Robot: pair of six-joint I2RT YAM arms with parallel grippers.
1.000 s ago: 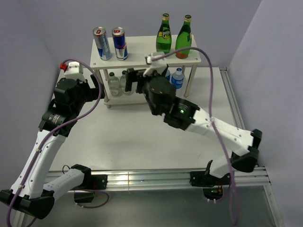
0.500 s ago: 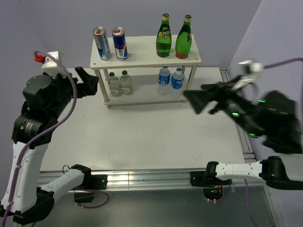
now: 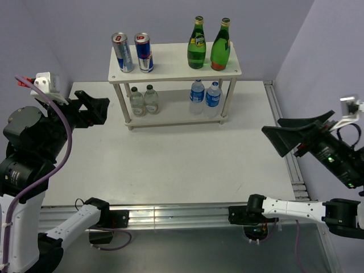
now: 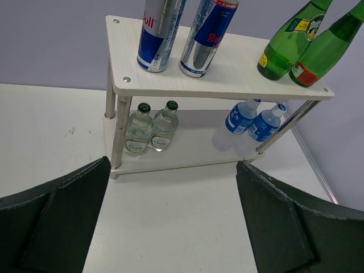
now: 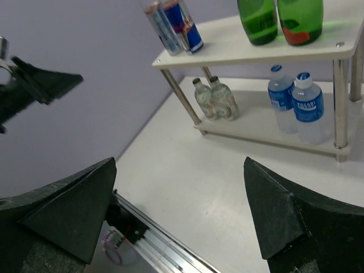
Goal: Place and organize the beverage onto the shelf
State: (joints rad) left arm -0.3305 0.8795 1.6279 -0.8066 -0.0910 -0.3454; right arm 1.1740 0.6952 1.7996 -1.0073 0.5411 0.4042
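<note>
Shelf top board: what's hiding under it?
Two little clear bottles on the left and two blue-labelled water bottles on the right stand on the lower board. The top board doesn't cover the lower board's far back, so that part can be seen.

All three views share the shelf [image 3: 170, 63]: top camera from high behind, wrist cameras from opposite sides, well off.
</note>
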